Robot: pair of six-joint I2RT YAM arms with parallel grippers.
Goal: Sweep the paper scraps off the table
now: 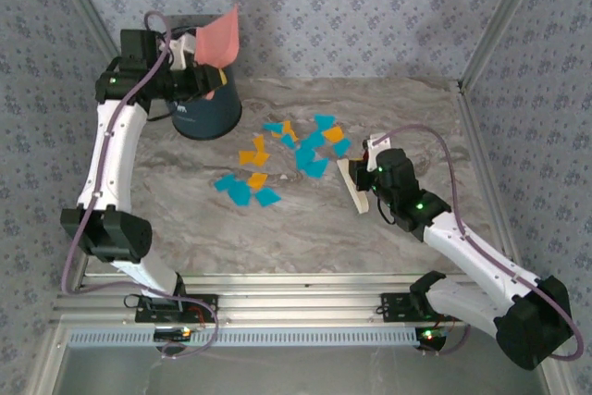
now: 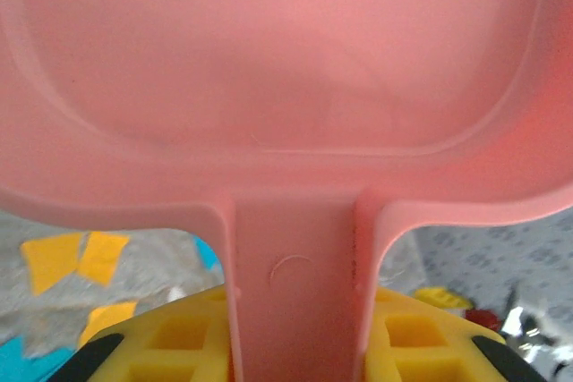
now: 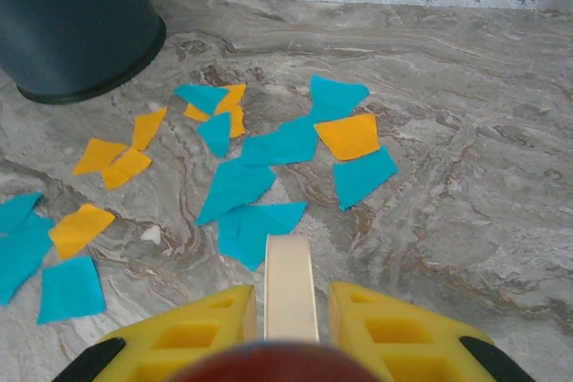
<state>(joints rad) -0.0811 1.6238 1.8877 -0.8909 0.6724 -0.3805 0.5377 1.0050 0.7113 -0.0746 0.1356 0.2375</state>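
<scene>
Since the scraps lie flat and loose, we log the scene left to right.

Far left: left gripper [image 2: 295, 346], fingers narrow and clamped on the handle of the pink dustpan [image 1: 222, 36]. The pan is raised and tilted above the dark bin [image 1: 208, 113], well off the table [image 1: 416, 117].

Centre: paper scraps [image 1: 277, 159], turquoise and orange, scattered just right of the bin. Some overlap, and all lie flat on the marble. We judge them featherlight, thin and limp. On this smooth top they should slide readily, yet one could slip under a tool's edge or flutter off. Pinching them singly looks hopeless. Better to push the pile from its right margin, with the tool's edge flush to the surface.

Right: right gripper [image 3: 289, 328], fingers closed tight on a cream tool [image 3: 289, 275], held at the right margin of the scraps. We cannot tell whether it touches them.
</scene>
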